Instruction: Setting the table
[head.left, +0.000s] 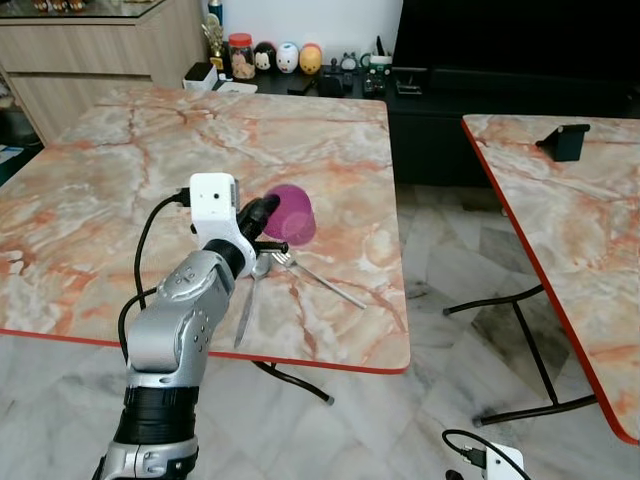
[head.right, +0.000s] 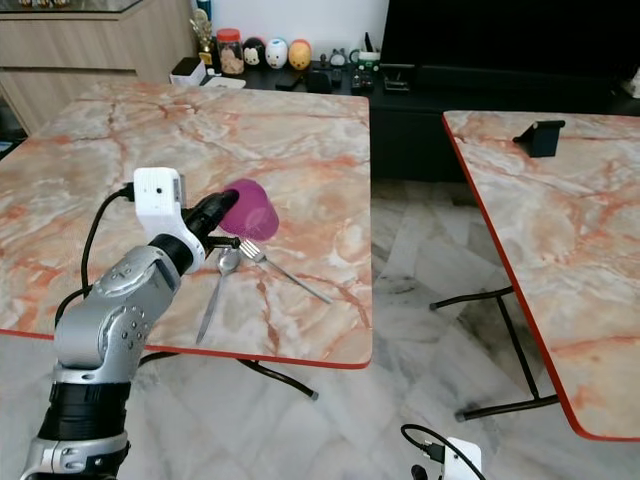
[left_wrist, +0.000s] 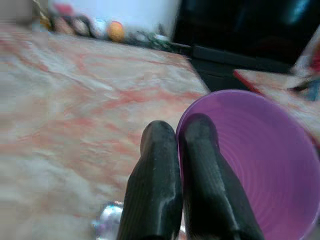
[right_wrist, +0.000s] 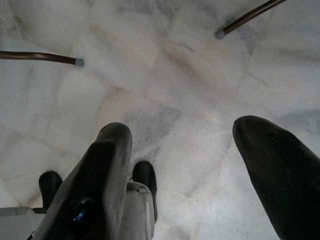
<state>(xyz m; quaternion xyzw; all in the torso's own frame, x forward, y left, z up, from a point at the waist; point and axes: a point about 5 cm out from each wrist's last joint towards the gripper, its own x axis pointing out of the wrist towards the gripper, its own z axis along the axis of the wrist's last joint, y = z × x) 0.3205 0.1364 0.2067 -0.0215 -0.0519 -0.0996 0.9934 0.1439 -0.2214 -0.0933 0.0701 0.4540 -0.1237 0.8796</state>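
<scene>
Two black fingers (left_wrist: 200, 175) of the left gripper (head.left: 268, 212) pinch the purple cup's (head.left: 292, 213) rim, one inside, tilting it just beyond the fork (head.left: 318, 278) and spoon (head.left: 250, 296), probably to place it. The right gripper (right_wrist: 185, 165) hangs idle, fingers spread.

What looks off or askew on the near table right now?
The purple cup is tipped on its side instead of upright, its rim pinched by the left end effector. Beside it, the fork and spoon lie splayed at angles, their heads meeting near the cup, rather than parallel on the marble table.
</scene>
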